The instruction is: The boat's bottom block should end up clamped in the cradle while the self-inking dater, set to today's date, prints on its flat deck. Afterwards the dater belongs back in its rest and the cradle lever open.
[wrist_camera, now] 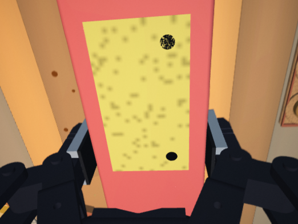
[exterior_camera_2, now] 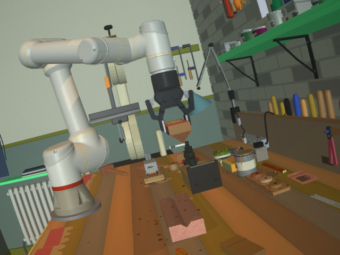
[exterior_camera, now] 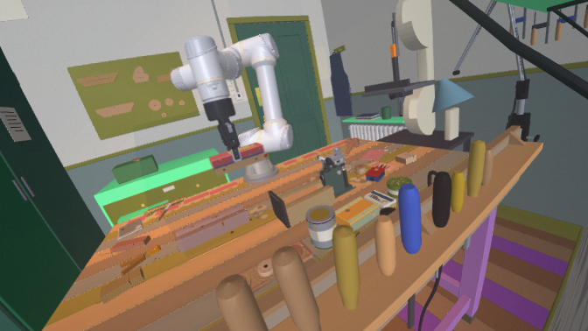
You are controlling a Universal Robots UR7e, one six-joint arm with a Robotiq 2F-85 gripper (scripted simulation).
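Note:
The boat's bottom block [exterior_camera: 239, 158] [exterior_camera_2: 178, 129] [wrist_camera: 145, 94] is a long hull with a red-rimmed yellow flat deck and a V-shaped keel, and it hangs in the air above the bench. My gripper [exterior_camera: 235, 152] [exterior_camera_2: 175, 120] [wrist_camera: 147, 144] has one finger on each long side of the block, deck up. The V-groove cradle [exterior_camera: 213, 226] [exterior_camera_2: 181, 216] lies on the bench nearer the front. The self-inking dater [exterior_camera_2: 150, 166] sits in its rest behind. A dark green lever fixture [exterior_camera: 334, 173] [exterior_camera_2: 190, 155] stands further along.
A band saw [exterior_camera: 418, 65] [exterior_camera_2: 125, 115] and a blue lamp [exterior_camera: 450, 103] stand behind the bench. A black plate [exterior_camera_2: 204, 177], a paint can [exterior_camera: 320, 226] [exterior_camera_2: 245, 162], a tray of wooden wheels [exterior_camera_2: 265, 181] and a row of tool handles [exterior_camera: 409, 223] crowd the bench.

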